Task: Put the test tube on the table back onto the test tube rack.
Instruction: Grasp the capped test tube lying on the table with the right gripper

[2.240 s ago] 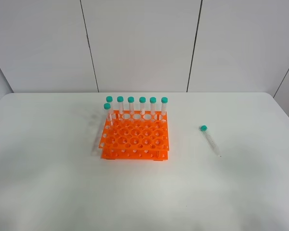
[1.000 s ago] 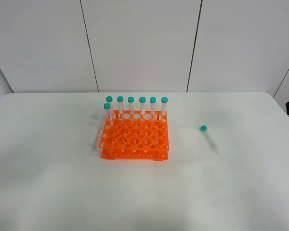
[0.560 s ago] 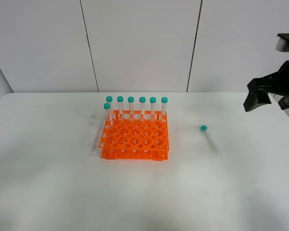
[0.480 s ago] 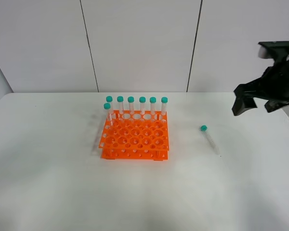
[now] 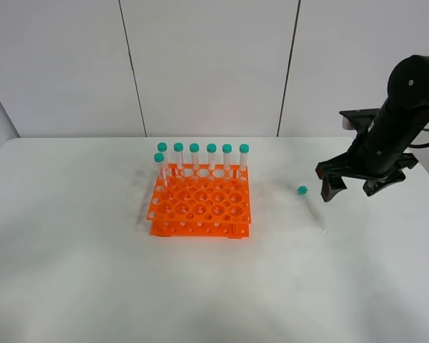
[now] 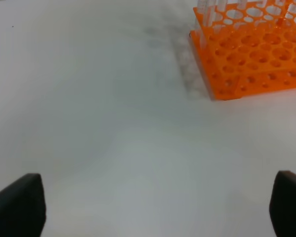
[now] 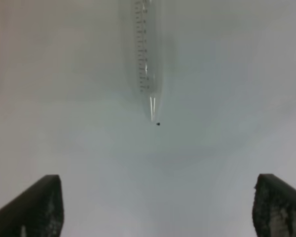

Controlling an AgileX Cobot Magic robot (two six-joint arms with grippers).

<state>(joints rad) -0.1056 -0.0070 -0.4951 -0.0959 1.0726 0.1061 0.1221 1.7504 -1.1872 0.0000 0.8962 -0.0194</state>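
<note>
The test tube (image 5: 313, 209) lies flat on the white table (image 5: 93, 271), teal cap toward the back, pointed tip toward the front. In the right wrist view its graduated body and tip (image 7: 147, 59) lie ahead of the fingers. My right gripper (image 5: 353, 190) hovers open just right of the tube, touching nothing. The orange test tube rack (image 5: 200, 205) stands left of centre, with several teal-capped tubes (image 5: 202, 156) upright along its back row. My left gripper (image 6: 153, 210) is open over bare table, the rack's corner (image 6: 251, 54) ahead of it; the exterior high view does not show it.
White wall panels rise behind the table. The table's straight right edge (image 5: 425, 171) lies just beyond my right arm. Bare tabletop stretches between the rack and the lying tube.
My right arm has swung in from the right edge and come down beside the lying tube. The tube and the rack have not moved.
</note>
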